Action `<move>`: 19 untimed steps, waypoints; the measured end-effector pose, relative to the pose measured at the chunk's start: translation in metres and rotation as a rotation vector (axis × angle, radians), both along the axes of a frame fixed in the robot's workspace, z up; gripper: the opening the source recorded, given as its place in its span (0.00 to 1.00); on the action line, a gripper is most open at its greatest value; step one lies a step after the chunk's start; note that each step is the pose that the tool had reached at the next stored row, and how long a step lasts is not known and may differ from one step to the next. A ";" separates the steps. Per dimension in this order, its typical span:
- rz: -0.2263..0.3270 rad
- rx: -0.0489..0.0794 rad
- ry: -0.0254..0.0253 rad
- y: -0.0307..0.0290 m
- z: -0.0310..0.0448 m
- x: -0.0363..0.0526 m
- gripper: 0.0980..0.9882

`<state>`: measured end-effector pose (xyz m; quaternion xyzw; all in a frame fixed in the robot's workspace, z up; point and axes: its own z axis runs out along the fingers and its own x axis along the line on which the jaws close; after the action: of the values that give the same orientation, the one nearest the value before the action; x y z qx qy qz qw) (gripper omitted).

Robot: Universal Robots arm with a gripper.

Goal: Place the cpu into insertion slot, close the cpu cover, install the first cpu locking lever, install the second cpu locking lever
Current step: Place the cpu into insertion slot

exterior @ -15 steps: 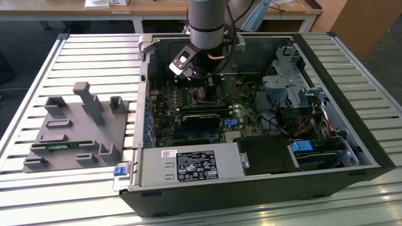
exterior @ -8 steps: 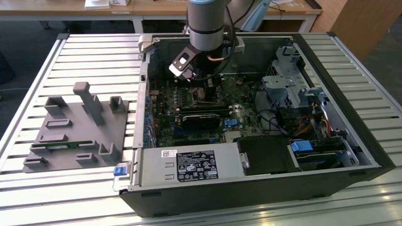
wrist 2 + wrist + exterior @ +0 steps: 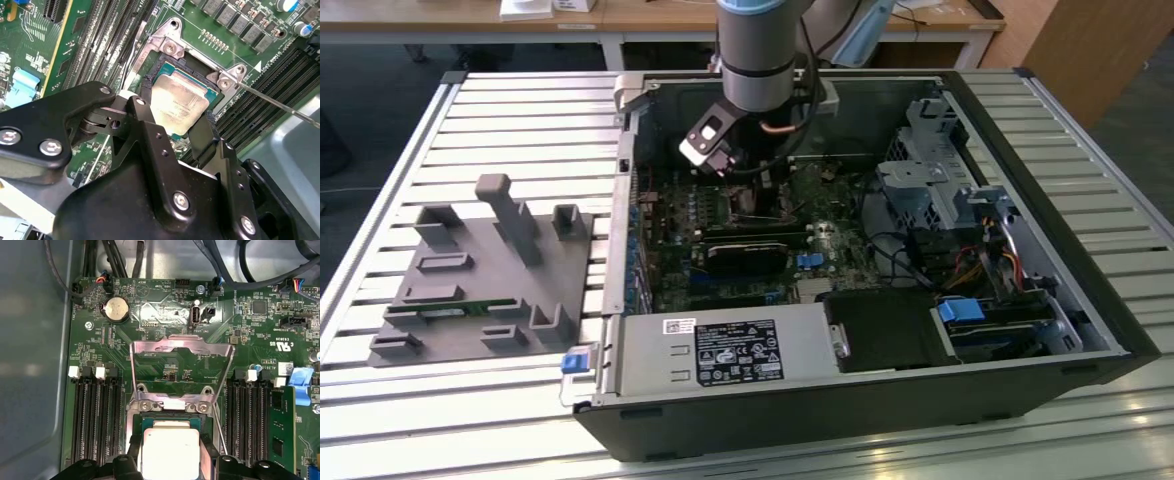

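Observation:
My gripper (image 3: 176,112) reaches down into the open computer case (image 3: 1067,300), over the motherboard. The silver-grey cpu (image 3: 180,102) sits between its two black fingers (image 3: 142,107), which press on opposite edges. The chip lies level in or just above the insertion slot (image 3: 172,67), inside the slot's dark frame. In the first wrist view the cpu (image 3: 170,447) is right below the cpu cover (image 3: 182,346), which stands flipped up and open. A thin wire locking lever (image 3: 270,100) sticks out free beside the slot.
Memory slots (image 3: 97,415) flank the socket on both sides, and cables (image 3: 120,255) hang along the case wall. A black block (image 3: 747,255) and the power supply (image 3: 720,350) lie nearer in the case. A grey fixture tray (image 3: 480,270) rests on the slatted table at the exterior view's left.

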<state>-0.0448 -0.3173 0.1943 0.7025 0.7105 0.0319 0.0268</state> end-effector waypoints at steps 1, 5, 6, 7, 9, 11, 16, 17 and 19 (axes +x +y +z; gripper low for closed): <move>0.000 0.000 0.0001 0.0000 -0.0006 0.0000 0.50; 0.000 -0.001 0.0006 -0.0001 -0.0024 -0.0001 0.50; 0.000 -0.001 0.0007 -0.0001 -0.0025 -0.0001 0.50; 0.000 -0.001 0.0006 -0.0001 -0.0026 -0.0001 0.50; 0.000 0.000 0.0003 0.0000 -0.0027 -0.0001 0.50; 0.000 0.000 0.0002 0.0000 -0.0028 0.0000 0.50; -0.001 0.001 0.0000 0.0001 -0.0020 0.0000 0.50; -0.001 0.000 0.0002 0.0000 -0.0020 0.0000 0.50; -0.003 0.000 0.0004 -0.0001 -0.0023 0.0000 0.50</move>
<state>-0.0449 -0.3174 0.1920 0.7037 0.7093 0.0316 0.0267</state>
